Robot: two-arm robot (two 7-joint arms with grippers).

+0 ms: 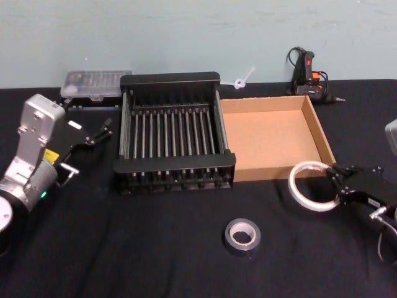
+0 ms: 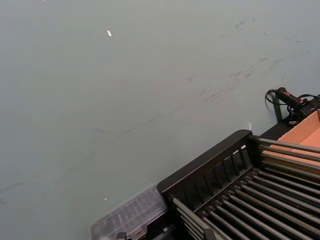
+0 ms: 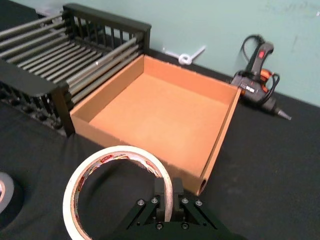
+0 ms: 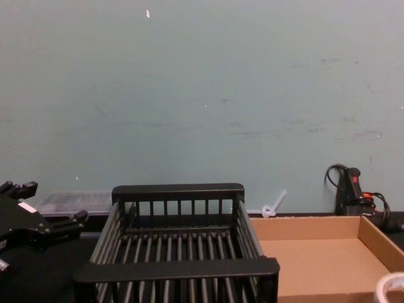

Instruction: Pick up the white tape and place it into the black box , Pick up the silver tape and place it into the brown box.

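The white tape (image 1: 312, 186), a wide ring with red print inside (image 3: 116, 190), is pinched at its rim by my right gripper (image 1: 335, 177) (image 3: 168, 194), shut on it just in front of the brown box's front right corner. Part of the ring also shows at the chest view's lower right (image 4: 392, 287). The brown box (image 1: 322, 133) (image 3: 217, 145) (image 4: 379, 243) stands to the right of the black box (image 1: 173, 164) (image 4: 177, 268) (image 3: 47, 87) (image 2: 210, 167). The silver tape (image 1: 242, 236) (image 3: 4, 194) lies flat on the cloth in front of both. My left gripper (image 1: 90, 148) (image 4: 55, 202) hangs open to the left of the black box.
A clear plastic case (image 1: 96, 84) (image 2: 130, 215) lies behind the black box on the left. A black and orange glue gun (image 1: 309, 76) (image 3: 257, 77) (image 4: 353, 192) and a small white part (image 1: 242, 80) sit along the back wall. Black cloth (image 1: 155, 248) covers the table.
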